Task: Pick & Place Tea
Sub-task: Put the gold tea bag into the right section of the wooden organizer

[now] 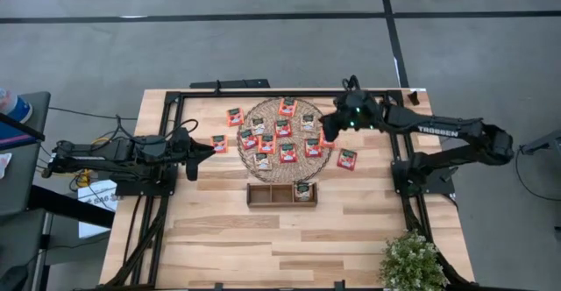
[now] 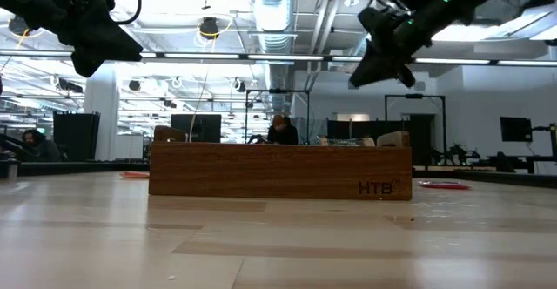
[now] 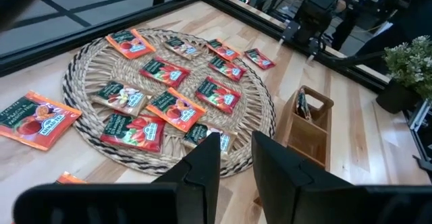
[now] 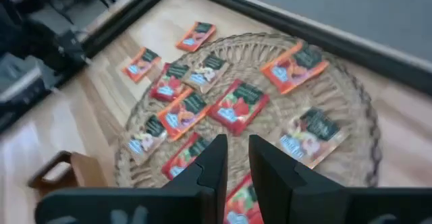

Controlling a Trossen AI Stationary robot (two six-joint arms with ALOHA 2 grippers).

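Left gripper (image 1: 195, 153): hangs above the table's left side, just short of the mat's left edge; its fingers (image 3: 202, 166) stand a narrow gap apart with nothing between them, so this arm looks to be waiting.
Loose sachets (image 1: 219, 143): a few red tea packets lie flat on bare wood, two off the mat's left edge and one (image 1: 347, 159) off its right edge, probably spill from the scattered pile.
Mat (image 1: 263, 172): a round woven mat at the table's middle, nearer the far edge, serving as the supply spot.
Tea (image 1: 284, 126): most packets lie flat and spread over the mat, some overlapping, so single ones can be picked.
Tray (image 1: 263, 195): a small wooden tray just off the mat's near edge; one packet (image 1: 303, 190) stands in its right compartment, which suggests this is where the tea goes.
Right gripper (image 1: 329, 126): raised over the mat's right edge, fingers (image 4: 214, 163) slightly parted and empty, aimed down at the packets, likely choosing the next one.
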